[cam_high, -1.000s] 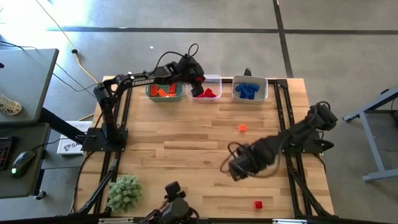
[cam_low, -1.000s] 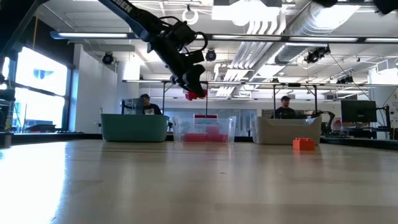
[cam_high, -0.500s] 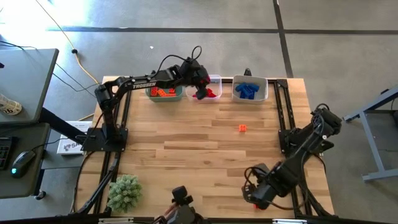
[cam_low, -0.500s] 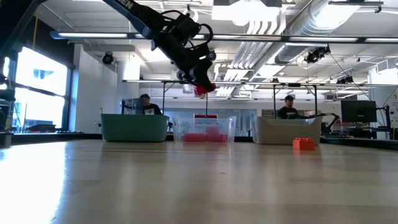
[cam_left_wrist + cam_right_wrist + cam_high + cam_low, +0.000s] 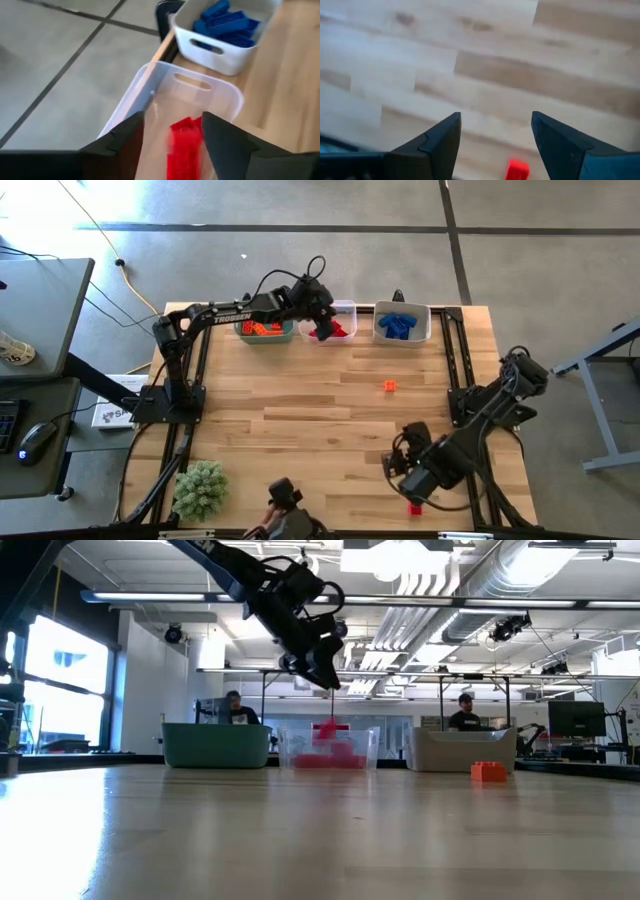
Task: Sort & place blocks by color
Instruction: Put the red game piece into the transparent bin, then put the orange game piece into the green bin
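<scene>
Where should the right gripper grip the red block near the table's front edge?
Across its side faces, from straight above: the red block lies flat and alone on the table, nothing crowding it. The open right gripper hovers close by.

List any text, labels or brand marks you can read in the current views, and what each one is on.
"TROSSEN": white lettering on the left arm's upper link, high view; small, only just legible.
"EN": the tail of the same lettering on that arm, low view; the rest is cut off.
Printing on the white box beside the table's left edge: too small to read.
Bins, blocks and table: no text visible.
</scene>
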Robot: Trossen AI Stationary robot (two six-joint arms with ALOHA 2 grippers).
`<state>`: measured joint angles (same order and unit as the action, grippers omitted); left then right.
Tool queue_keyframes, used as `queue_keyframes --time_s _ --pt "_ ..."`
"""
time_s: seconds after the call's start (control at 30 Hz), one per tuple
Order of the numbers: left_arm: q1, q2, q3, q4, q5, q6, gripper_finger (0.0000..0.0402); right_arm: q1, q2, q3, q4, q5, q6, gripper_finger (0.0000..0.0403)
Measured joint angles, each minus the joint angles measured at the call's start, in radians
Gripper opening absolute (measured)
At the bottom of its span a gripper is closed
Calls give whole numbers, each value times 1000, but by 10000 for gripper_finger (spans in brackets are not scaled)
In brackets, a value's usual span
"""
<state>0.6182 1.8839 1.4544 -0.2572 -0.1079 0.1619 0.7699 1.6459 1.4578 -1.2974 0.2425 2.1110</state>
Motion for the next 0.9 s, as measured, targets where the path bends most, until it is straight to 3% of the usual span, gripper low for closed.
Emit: queue_keyframes --time_s 0.23,0.47,0.8,0.9 --pt "17 0 0 -8 -30 -25 224 -119 0 0 -67 11 -92 229" --pt "15 0 0 -29 76 -24 223 -292 0 0 -152 8 -186 229" --pt "5 -30 0 -95 112 -18 225 -555 0 0 -162 -64 -504 229" --pt "2 -57 0 -99 166 -18 225 -627 0 0 -162 -72 -599 229"
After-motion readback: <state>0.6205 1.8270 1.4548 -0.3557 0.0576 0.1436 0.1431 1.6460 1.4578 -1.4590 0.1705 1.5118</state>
